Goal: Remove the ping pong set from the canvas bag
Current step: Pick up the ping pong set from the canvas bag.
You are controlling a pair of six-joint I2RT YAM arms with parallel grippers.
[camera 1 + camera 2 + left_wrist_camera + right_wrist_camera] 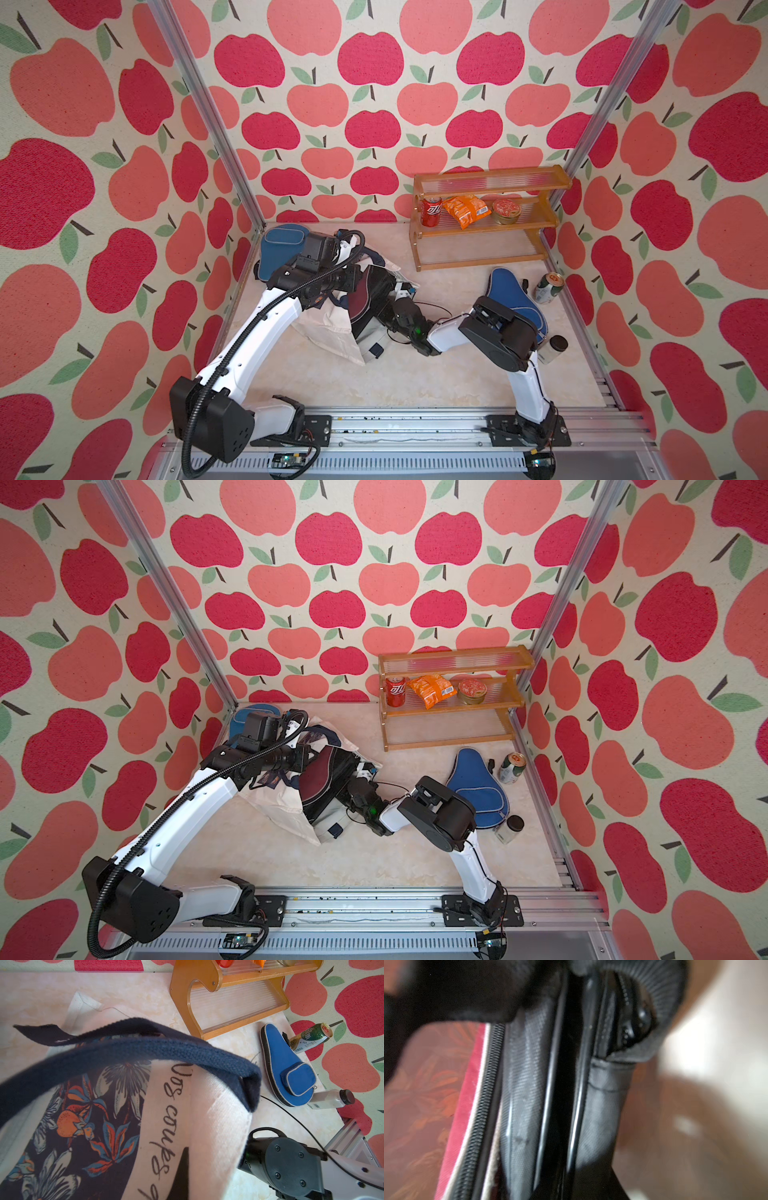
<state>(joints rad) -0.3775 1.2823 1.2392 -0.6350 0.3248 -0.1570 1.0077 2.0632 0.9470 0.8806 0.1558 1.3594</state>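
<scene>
Currently extracting: left claw (pixel 358 276) shut on canvas bag (pixel 328 330) strap (pixel 166 1051); right claw (pixel 405 287) at maroon case (pixel 360 300), closure unreadable; next, withdraw.

So in both top views the left arm (pixel 266 324) goes from its base at 7 o'clock toward 1 o'clock. At the wrist it bends so the left gripper (pixel 354 281) points to 3 o'clock, pinched tight on the canvas bag (pixel 328 332). The right arm (pixel 528 386) is based at 5 o'clock, folded hard at the elbow, forearm out toward 9 o'clock and right gripper (pixel 401 286) aimed around 11 o'clock; its fingertips are buried and the wrist view's a blur, so can't tell how the jaws stand.
</scene>
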